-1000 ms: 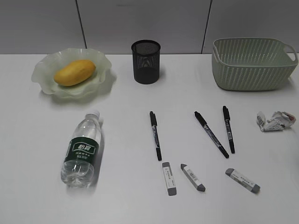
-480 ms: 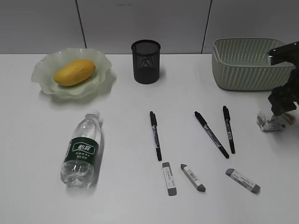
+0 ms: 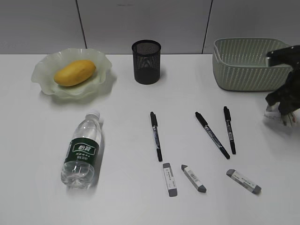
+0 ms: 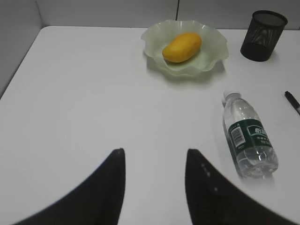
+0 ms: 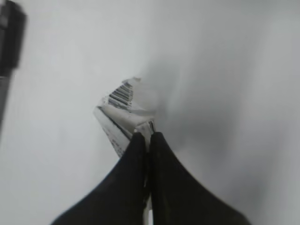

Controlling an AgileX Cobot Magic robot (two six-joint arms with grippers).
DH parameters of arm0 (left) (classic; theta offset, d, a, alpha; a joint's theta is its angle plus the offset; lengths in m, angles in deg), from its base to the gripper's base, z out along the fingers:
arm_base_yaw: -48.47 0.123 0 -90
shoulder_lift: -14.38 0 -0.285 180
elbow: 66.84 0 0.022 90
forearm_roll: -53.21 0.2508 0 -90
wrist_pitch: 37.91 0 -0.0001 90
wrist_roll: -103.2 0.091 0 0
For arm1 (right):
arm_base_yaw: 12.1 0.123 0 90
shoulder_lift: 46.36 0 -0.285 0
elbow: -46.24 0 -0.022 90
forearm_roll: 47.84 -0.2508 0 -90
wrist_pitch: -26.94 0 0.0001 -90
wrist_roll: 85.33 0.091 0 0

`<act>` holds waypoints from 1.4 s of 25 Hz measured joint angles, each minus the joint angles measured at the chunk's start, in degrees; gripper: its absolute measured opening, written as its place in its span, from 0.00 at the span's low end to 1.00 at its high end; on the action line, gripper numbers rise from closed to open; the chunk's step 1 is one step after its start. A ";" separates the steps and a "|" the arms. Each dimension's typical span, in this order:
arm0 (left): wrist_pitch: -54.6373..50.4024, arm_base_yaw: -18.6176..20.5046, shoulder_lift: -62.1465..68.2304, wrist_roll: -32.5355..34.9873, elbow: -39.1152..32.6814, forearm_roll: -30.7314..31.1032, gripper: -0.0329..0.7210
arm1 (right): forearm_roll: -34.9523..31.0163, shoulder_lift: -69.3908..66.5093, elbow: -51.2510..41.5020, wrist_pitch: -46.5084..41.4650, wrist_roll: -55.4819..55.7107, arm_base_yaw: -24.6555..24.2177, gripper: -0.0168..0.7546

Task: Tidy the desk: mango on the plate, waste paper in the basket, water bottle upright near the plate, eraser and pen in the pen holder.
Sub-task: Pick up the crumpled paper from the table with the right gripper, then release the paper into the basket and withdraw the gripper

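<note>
At the bench's (image 3: 131,197) right edge, the right gripper (image 5: 146,140) is reaching down, pinching the waste paper (image 5: 123,115), whose crumpled tip is pointing away from the wrist.

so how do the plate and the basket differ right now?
The plate is shallow with a wavy rim; the basket is deep, rectangular, with perforated sides. The plate holds the mango; nothing shows in the basket. The plate sits far left, the basket far right. Both are pale green.
</note>
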 joint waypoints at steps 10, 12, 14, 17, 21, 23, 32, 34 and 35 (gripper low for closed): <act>0.00 0.00 0.00 0.00 0.00 -0.23 0.47 | -13.99 14.79 6.16 4.76 -7.22 0.00 0.04; 0.00 0.00 0.00 0.00 0.00 -0.24 0.47 | -13.99 11.37 10.22 6.92 -6.82 0.00 0.04; 0.00 0.00 0.00 0.00 0.00 -0.30 0.47 | -13.99 6.57 15.16 7.52 -5.55 0.00 0.05; 0.00 0.00 0.00 0.00 0.00 -0.43 0.47 | -14.05 -1.58 23.31 6.05 -4.31 0.00 0.21; 0.00 0.00 0.00 0.00 0.00 -0.60 0.47 | -13.95 -8.75 30.45 2.00 -3.40 0.00 0.73; 0.00 0.00 0.00 0.00 0.00 -0.60 0.47 | -13.95 -9.23 31.76 0.52 -3.14 0.00 0.79; 0.00 0.00 0.65 0.00 0.00 -1.31 0.54 | -17.49 7.38 21.54 -5.95 -2.97 -0.10 0.78; 0.06 0.00 3.78 0.00 0.00 -1.76 0.62 | -18.07 14.64 14.12 -6.19 -2.97 -0.10 0.78; 0.12 0.00 5.99 0.00 0.00 -1.98 0.65 | -18.29 18.86 10.04 -6.26 -2.97 -0.10 0.78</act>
